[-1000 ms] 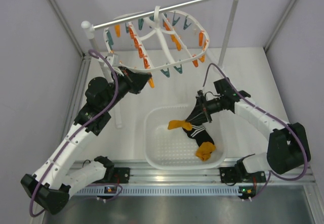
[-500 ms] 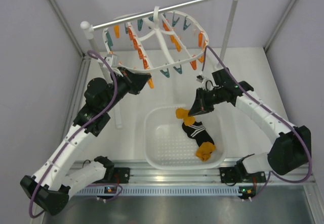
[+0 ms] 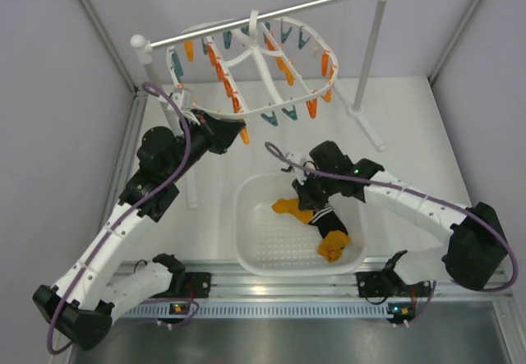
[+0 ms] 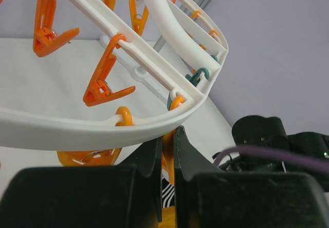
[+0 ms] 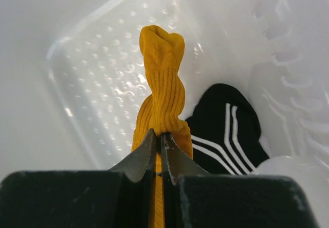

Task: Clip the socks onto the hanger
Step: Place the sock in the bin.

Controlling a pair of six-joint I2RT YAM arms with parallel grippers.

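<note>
Right fingers [image 5: 158, 135] are seen closed to a hairline gap, pinched on one end of a mustard sock [image 5: 160, 84]; the sock is twisted and stands out past the fingertips over the perforated floor of the white basket [image 5: 97, 89]. In the top view the right fingers [image 3: 306, 198] are located inside the basket [image 3: 255, 249], toward its far right side, with the mustard sock [image 3: 288, 207] stretched left from them. A black striped sock [image 3: 323, 214] is lain just beside the held one (white stripes visible in the wrist view [image 5: 226, 130]), and a second mustard sock [image 3: 333, 245] is bunched at the basket's near right corner. Left fingers [image 4: 167, 143] are closed on an orange clothespin [image 4: 168, 166] directly under the near rim of the hanger [image 4: 103, 130]; only a thin orange strip is visible between them. From above, the left fingers [image 3: 233, 127] are placed at the hanger's [image 3: 215, 111] lower left edge. The hanger is hung from the silver rod [image 3: 329, 1], above the desk [image 3: 411, 134] and behind the basket. No sock is clipped yet.
</note>
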